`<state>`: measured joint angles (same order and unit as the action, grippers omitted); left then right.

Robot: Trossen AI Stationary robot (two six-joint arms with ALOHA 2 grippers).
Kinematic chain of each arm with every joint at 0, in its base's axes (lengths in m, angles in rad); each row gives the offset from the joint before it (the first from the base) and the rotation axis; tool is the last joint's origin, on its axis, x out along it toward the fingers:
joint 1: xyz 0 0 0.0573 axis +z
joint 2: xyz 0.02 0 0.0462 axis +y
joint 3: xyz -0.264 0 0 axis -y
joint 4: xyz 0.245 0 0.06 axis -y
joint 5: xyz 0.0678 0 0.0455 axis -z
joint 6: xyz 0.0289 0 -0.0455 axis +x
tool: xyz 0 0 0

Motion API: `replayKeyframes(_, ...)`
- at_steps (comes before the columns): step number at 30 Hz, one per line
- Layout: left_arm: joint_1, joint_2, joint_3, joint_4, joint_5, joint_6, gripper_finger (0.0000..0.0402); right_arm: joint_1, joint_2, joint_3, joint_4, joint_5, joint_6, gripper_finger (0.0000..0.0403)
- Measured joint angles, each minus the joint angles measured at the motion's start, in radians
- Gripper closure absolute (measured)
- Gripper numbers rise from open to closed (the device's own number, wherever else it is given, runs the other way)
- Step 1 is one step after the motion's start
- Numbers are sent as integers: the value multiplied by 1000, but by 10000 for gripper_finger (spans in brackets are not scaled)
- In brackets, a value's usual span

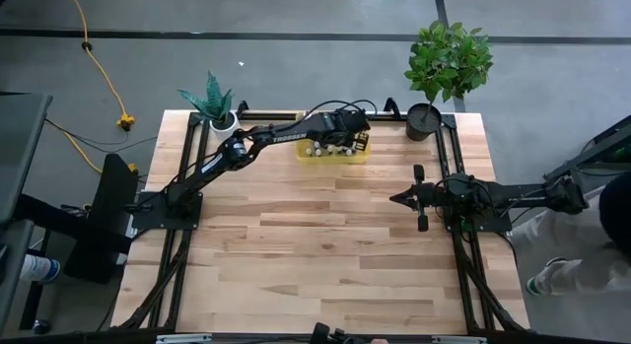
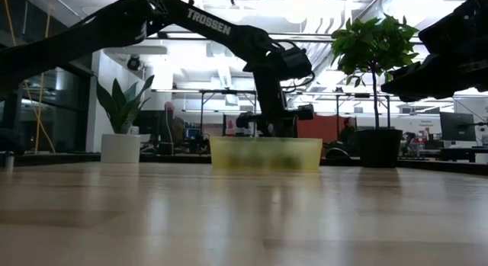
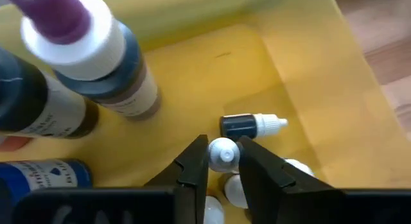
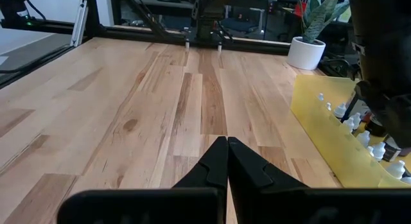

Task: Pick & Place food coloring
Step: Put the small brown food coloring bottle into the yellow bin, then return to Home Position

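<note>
A translucent yellow tray stands at the table's far side and holds the food coloring bottles. In the left wrist view a larger bottle with a purple cap stands upright, a small dark bottle with a white tip lies on the tray floor, and several small whitish bottles sit nearer. My left gripper reaches down into the tray and is slightly open around one small whitish bottle. My right gripper is shut and hangs over the table's right side, away from the tray. My left gripper has the small whitish bottle's rounded white top between its two fingertips. The fingers slant down into the tray from above. The bottle stands upright among other small bottles; I cannot tell whether its base is on the tray floor.
A spiky plant in a white pot stands at the far left corner, close to the tray. A leafy plant in a dark pot stands at the far right. The wooden tabletop stretches toward the near edge.
</note>
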<state>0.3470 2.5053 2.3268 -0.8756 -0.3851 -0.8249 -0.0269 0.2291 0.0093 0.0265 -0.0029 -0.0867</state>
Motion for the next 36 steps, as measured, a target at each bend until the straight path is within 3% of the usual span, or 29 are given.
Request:
replayKeyframes(8, 0, 0, 0, 5, 17, -3, 274, 0, 0, 0, 0, 0, 0, 402)
replayKeyframes(22, -1, -36, 7, 14, 36, 60, 269, 0, 0, 0, 0, 0, 0, 402)
replayKeyframes(31, -62, -190, 29, 47, 53, 275, 269, 0, 0, 0, 0, 0, 0, 402)
replayKeyframes(36, -141, -285, 29, 21, 210, 519, 269, 0, 0, 0, 0, 0, 0, 402)
